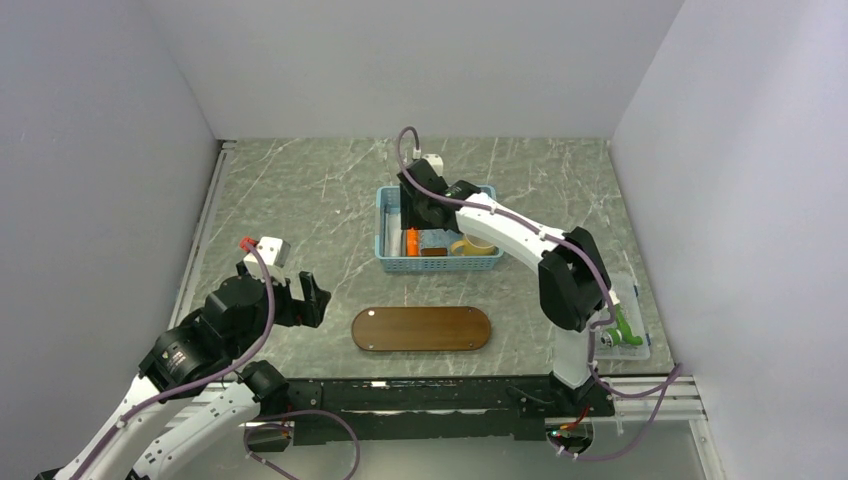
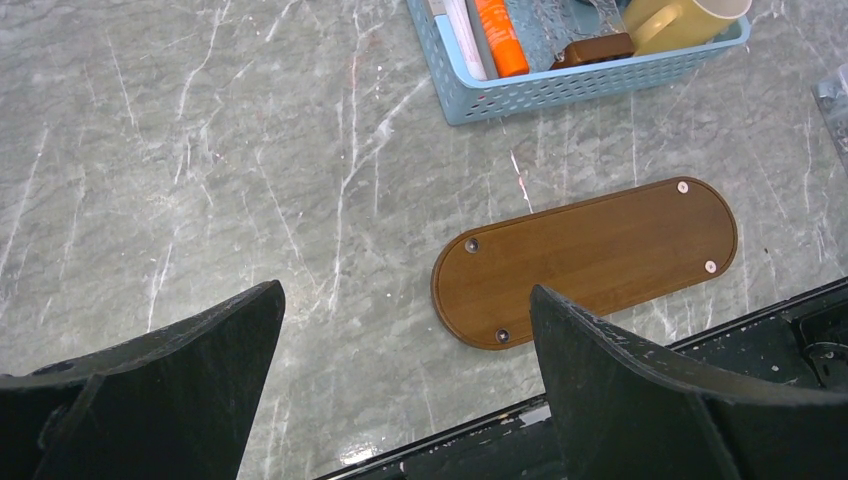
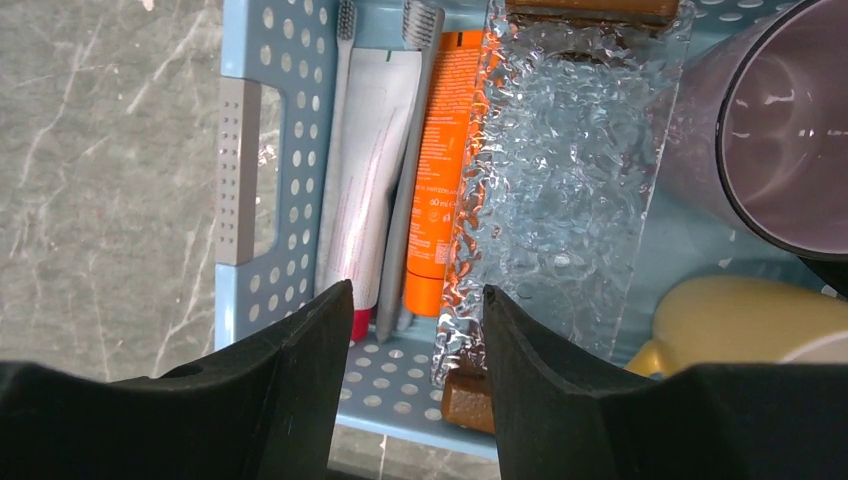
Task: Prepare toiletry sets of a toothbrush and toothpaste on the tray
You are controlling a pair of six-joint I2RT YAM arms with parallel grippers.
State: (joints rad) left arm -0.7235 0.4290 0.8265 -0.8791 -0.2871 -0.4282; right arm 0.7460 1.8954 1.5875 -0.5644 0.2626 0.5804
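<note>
The dark-brown wooden tray [image 1: 421, 328] lies bare near the table's front edge, also in the left wrist view [image 2: 600, 255]. In the light-blue basket [image 3: 240, 170] lie a pale toothbrush [image 3: 338, 130], a white toothpaste tube with a red cap [image 3: 365, 170], a grey toothbrush [image 3: 405, 180] and an orange tube [image 3: 440, 170], side by side. My right gripper [image 3: 417, 290] hovers open just above their near ends with nothing between its fingers. My left gripper [image 2: 405, 290] stands wide open over bare table, left of the tray.
The basket [image 1: 437, 240] also holds a clear textured plastic piece [image 3: 560, 170], a purple cup [image 3: 790, 130], a yellow mug [image 3: 750, 320] and a brown block [image 3: 470, 400]. A small clear box [image 1: 625, 330] sits at the table's right front.
</note>
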